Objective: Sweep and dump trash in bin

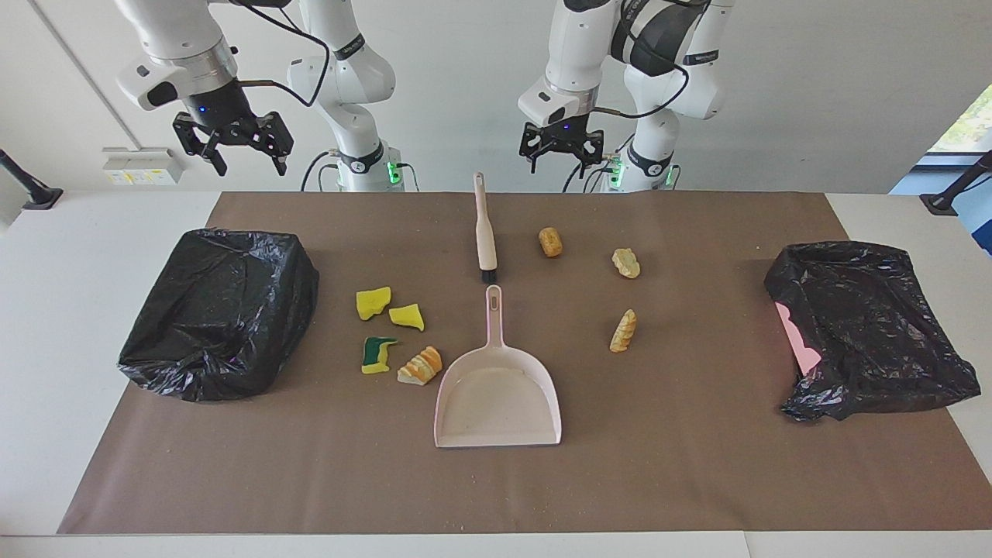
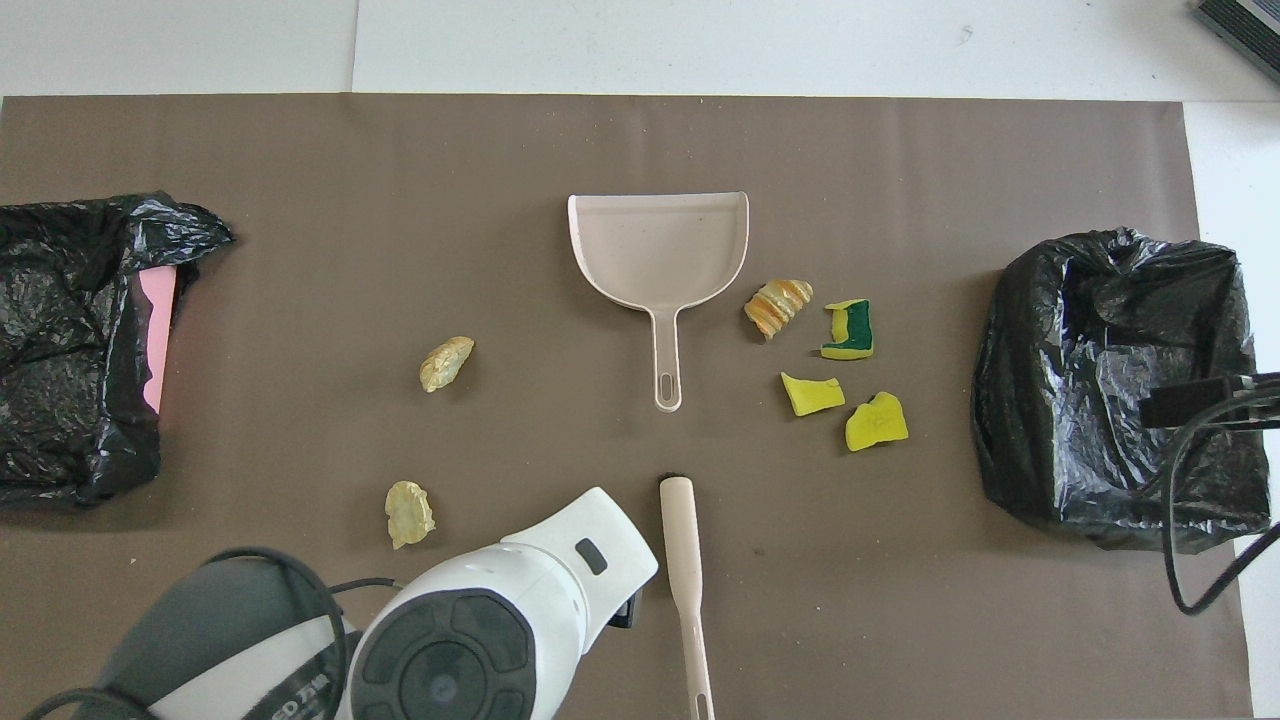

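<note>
Nothing is swept yet. The left gripper (image 1: 560,154), fingers spread, hangs over the mat's robot-side edge near the pale pink long-handled brush (image 1: 485,230); grasping it looks next. The right gripper (image 1: 232,146), also spread, waits above the black-bagged bin (image 1: 221,310). Bread, sponge and pastry scraps (image 1: 389,325) flank the pale pink plastic dustpan (image 1: 497,387) mid-mat.

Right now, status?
Left gripper open, up beside the brush handle. Right gripper open, waiting. Trash all unswept beside the dustpan. Nothing blocking.
</note>
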{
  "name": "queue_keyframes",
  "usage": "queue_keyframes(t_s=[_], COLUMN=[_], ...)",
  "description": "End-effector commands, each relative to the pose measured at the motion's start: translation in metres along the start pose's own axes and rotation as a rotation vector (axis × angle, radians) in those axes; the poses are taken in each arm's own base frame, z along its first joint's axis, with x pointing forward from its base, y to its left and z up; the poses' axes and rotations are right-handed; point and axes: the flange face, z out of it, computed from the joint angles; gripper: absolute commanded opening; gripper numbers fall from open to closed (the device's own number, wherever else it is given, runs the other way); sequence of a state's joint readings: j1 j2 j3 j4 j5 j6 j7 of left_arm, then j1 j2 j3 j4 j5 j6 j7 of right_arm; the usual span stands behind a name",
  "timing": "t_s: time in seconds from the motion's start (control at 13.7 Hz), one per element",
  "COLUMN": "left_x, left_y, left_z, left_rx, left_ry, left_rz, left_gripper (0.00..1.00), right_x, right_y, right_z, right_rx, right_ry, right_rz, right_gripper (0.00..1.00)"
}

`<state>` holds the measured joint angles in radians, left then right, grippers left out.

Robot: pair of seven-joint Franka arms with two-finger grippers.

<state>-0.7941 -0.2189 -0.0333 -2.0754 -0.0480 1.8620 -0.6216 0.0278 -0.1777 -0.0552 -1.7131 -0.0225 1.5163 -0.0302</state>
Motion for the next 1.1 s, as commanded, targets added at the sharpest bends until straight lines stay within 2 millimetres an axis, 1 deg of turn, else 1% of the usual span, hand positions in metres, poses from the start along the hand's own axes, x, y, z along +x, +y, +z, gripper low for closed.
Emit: queue_keyframes(t_s=[0.0,0.07,0.15,0.22,0.37,0.51,0.66,0.73,0.88,0.95,1.02], left_x=[-0.019,-0.028,-0.032,-0.035,-0.043,-0.062,-0.075,-0.085,-0.088,-0.089,-0.091], left_y=[0.036,0.057,0.073,0.084,0.111,0.119,0.116,0.123,0.124,0.125,0.124], left_z=[0.039,0.064,0.080,0.093,0.119,0.139,0.154,0.162,0.170,0.173,0.183], left_rx=[-0.012,0.013,0.007,-0.004,-0.026,-0.014,-0.001,0.004,0.014,0.014,0.024], left_ry=[0.004,-0.023,-0.016,-0.004,0.014,0.004,-0.005,-0.009,-0.015,-0.018,-0.040], left_rz=[-0.037,-0.027,-0.046,-0.078,-0.109,-0.092,-0.084,-0.068,-0.079,-0.083,-0.092], left_gripper=[1.00,1.00,1.00,1.00,1.00,1.00,0.92,0.91,0.90,0.84,0.82], right_x=[-0.006,-0.005,-0.005,-0.005,-0.004,-0.004,-0.005,-0.006,-0.006,-0.006,-0.006], right_y=[0.004,0.004,0.004,0.004,0.005,0.005,0.005,0.005,0.004,0.005,0.005], right_z=[0.002,0.002,0.002,0.002,0.003,0.003,0.003,0.003,0.002,0.003,0.003], right_rx=[0.012,0.012,0.012,0.012,0.012,0.012,0.012,0.012,0.012,0.012,0.012], right_ry=[0.007,0.012,0.012,0.010,0.012,0.012,0.004,0.003,0.004,0.003,0.003], right_rz=[-0.021,-0.020,-0.018,-0.021,-0.023,-0.023,-0.023,-0.023,-0.024,-0.024,-0.024], right_gripper=[1.00,1.00,1.00,1.00,1.00,1.00,1.00,1.00,1.00,1.00,1.00])
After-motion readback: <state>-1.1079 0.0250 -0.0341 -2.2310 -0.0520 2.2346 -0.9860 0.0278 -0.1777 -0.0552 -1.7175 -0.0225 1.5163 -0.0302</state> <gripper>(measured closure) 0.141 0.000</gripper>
